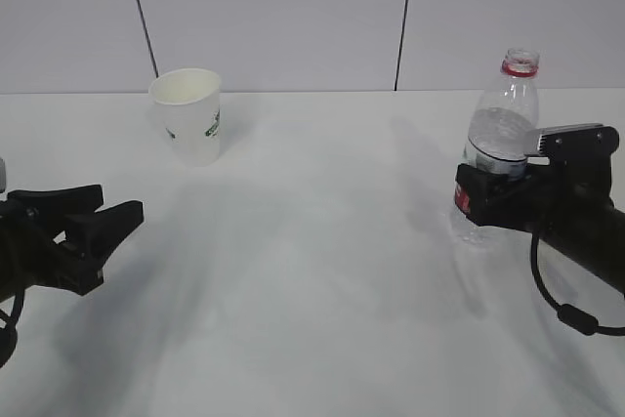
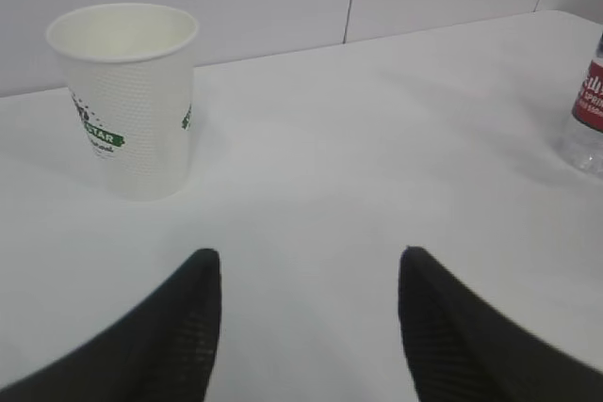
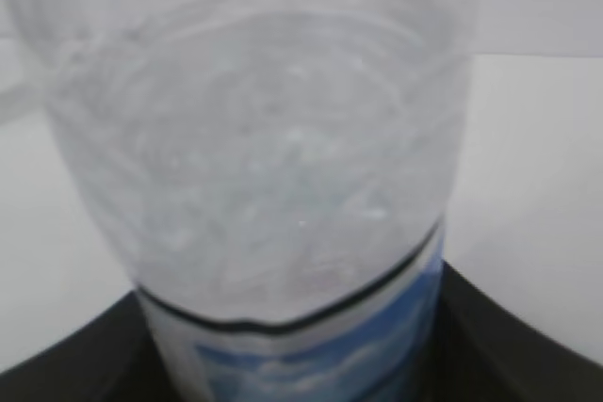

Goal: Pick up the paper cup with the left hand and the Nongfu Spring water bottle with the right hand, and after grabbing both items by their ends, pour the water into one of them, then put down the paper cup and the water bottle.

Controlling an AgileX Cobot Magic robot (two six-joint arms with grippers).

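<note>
Item: paper cup [image 1: 189, 114]. White, tapered, green printed logo on its side, cream inside. Stood upright on the white table [image 1: 312, 271], toward the back, near the grey panelled wall [image 1: 273, 17]. Nothing touched it.

Item: Nongfu Spring water bottle [image 1: 503, 124]. Clear plastic, red neck ring, no cap seen, red-and-white label with a blue landscape band. Stood upright, well to the right of the cup, and taller than it. Its base appeared to rest on the table. Water showed in the upper body in the right wrist view.

Item: left claw [image 1: 98, 222]. Black, two fingers spread apart and holding nothing. It sat in front of the cup and to its left, well apart from it. In the left wrist view the cup stood beyond the two fingertips [image 2: 188, 327], off toward the left one.

Item: right claw [image 1: 493, 187]. Black, with a looping black cable [image 1: 562, 305] below the arm. Its jaws sat on either side of the bottle at label height, pinching the bottle's middle; dark pads flanked the label in the right wrist view.
</note>
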